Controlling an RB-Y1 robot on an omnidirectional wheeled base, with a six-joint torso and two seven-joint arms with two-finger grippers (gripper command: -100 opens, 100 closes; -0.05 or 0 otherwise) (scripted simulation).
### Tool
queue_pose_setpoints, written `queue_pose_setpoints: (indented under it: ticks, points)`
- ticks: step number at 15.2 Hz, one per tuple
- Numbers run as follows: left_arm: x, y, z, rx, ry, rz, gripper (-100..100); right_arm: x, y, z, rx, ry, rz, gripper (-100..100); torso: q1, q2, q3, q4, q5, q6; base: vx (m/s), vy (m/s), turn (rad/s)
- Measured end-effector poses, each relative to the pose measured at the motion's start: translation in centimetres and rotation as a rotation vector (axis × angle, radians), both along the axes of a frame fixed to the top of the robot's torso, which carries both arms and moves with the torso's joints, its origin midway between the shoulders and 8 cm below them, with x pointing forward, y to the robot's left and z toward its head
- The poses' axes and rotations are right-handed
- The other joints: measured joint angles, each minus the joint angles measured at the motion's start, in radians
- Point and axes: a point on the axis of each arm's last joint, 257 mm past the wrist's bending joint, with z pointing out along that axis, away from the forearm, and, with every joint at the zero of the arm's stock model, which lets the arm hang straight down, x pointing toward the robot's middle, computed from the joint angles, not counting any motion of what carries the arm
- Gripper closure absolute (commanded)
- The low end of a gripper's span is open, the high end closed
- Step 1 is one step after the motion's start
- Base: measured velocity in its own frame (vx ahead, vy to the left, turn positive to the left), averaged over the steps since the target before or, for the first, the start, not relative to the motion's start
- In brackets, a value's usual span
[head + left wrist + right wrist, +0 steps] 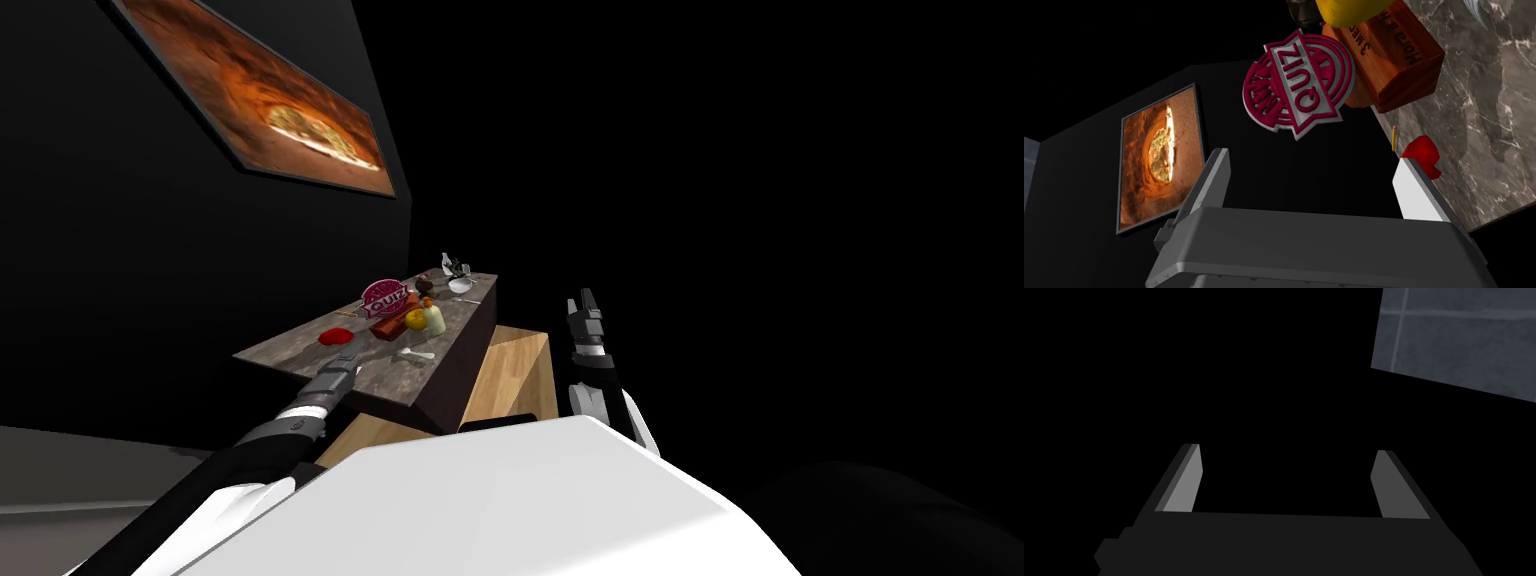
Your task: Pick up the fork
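Our left gripper [1314, 192] hovers over the marble counter [1474, 125] with fingers spread wide, holding nothing. One finger partly hides a red object [1424, 152]. The fork [415, 354], small and pale, lies just beyond it, rightward; we cannot make out its tines. Our right gripper [1284, 480] is likewise spread, empty.

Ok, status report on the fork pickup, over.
Left fingers open above grey marble counter. Right fingers open, aside. Pale grey fork on counter, right of left fingers, untouched. Small red object beside them.
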Motion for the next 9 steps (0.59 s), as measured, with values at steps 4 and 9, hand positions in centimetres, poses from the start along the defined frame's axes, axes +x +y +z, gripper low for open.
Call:
queue_pose_setpoints:
  ticks: [4,9]
  points:
    - [-1.3,1.6,-1.9,0.009,0.091,0.023,-100,0.0,0.0,0.0,0.000,0.000,0.000,0,0.000,0.001,0.001,0.000,0.000,0.000,0.097,-0.046,-0.013]
    - [-3.5,3.3,-4.1,0.020,0.211,0.052,-100,0.0,0.0,0.0,0.000,0.000,0.000,0,0.000,0.000,0.000,0.000,0.000,0.000,0.107,-0.043,-0.011]
